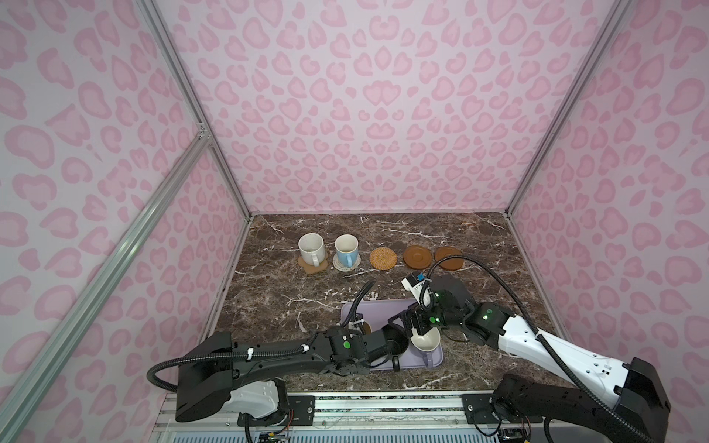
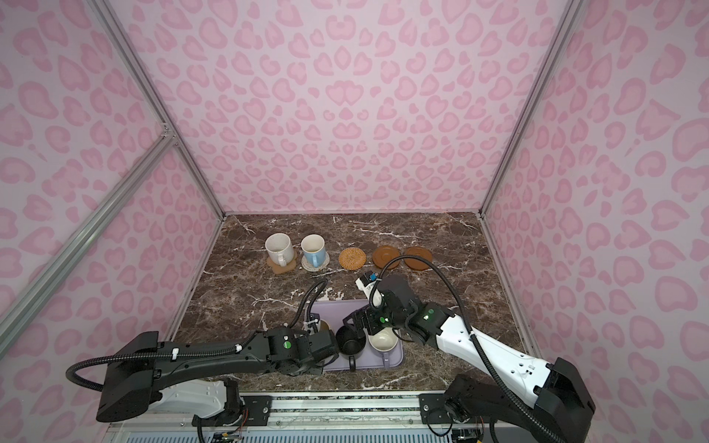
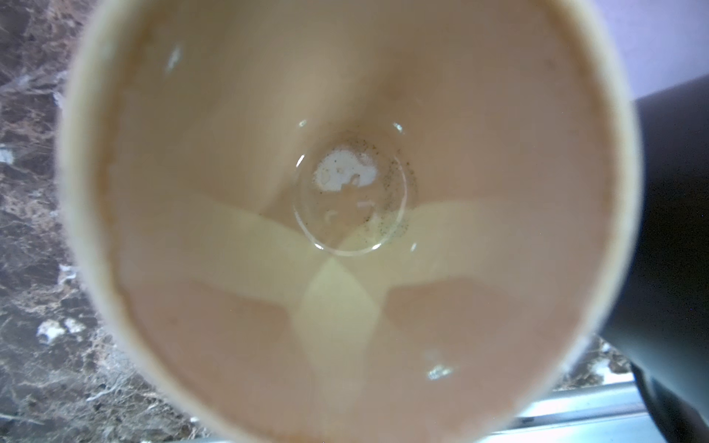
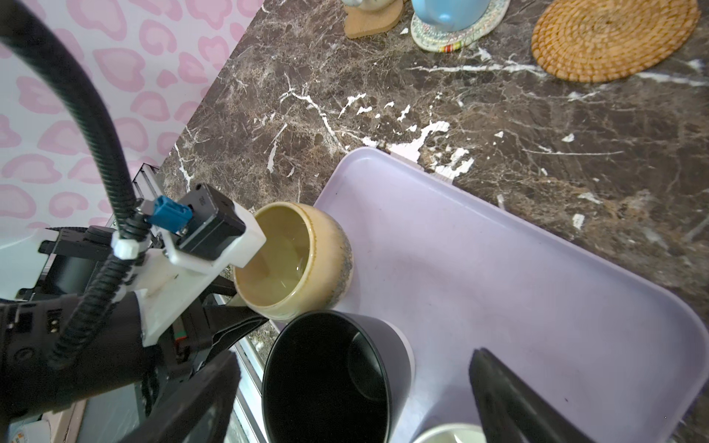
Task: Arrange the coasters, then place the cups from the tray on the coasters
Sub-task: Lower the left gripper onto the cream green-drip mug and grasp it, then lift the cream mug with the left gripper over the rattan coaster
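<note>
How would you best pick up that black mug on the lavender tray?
Probably by the rim wall of the black cylindrical mug, coming from straight above with one finger inside and one outside. It stands upright with its mouth open, and its far rim faces bare pale lavender tray, whereas the rounded cream-yellow mug and the lavender mug crowd its sides.

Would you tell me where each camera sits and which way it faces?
Both top views: high above the arms' bases, facing down and forward over the table; left arm and right arm show.
Left wrist: close over the cream-yellow cup, looking into it; no robot part shows.
Right wrist: above the tray, facing the left arm; own fingers show.
Shared: both wrist views see that cup and the black cup.
</note>
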You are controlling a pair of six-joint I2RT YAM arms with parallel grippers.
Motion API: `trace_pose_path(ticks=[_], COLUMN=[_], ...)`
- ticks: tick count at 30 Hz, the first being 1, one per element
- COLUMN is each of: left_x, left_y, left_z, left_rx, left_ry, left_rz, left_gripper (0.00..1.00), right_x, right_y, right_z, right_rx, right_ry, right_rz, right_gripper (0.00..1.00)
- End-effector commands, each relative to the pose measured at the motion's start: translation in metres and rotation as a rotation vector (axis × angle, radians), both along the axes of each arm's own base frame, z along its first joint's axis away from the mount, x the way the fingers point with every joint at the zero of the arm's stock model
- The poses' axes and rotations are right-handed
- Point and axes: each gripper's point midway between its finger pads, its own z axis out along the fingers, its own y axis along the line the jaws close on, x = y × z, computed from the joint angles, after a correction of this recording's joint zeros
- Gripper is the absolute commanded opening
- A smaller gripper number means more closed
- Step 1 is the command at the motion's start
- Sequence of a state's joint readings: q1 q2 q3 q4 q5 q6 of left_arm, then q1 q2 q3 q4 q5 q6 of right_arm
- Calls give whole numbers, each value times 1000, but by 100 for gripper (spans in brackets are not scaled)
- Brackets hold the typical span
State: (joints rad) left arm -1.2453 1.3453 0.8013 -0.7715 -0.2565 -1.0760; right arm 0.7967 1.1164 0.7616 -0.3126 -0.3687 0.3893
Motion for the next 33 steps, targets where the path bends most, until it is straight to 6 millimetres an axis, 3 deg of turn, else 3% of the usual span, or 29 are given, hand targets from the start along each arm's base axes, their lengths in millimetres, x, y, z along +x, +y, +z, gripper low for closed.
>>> trace_pose_path(ticks=[1, 20, 33], left_x=[8, 21, 36], left_y=[6, 8, 4], left_z=[11, 36, 53], left_rx=[12, 13, -14], left_ry=[-52, -128, -157], left_rz=[28, 44, 42], left_gripper=[3, 3, 3], right_x=[-1, 7, 22], right_y=[5, 14, 9], right_z=[1, 11, 19], right_rx=[24, 55, 56], right_ry=[-1, -36, -76], right_rz=[14, 28, -15], right_gripper=[95, 95, 94])
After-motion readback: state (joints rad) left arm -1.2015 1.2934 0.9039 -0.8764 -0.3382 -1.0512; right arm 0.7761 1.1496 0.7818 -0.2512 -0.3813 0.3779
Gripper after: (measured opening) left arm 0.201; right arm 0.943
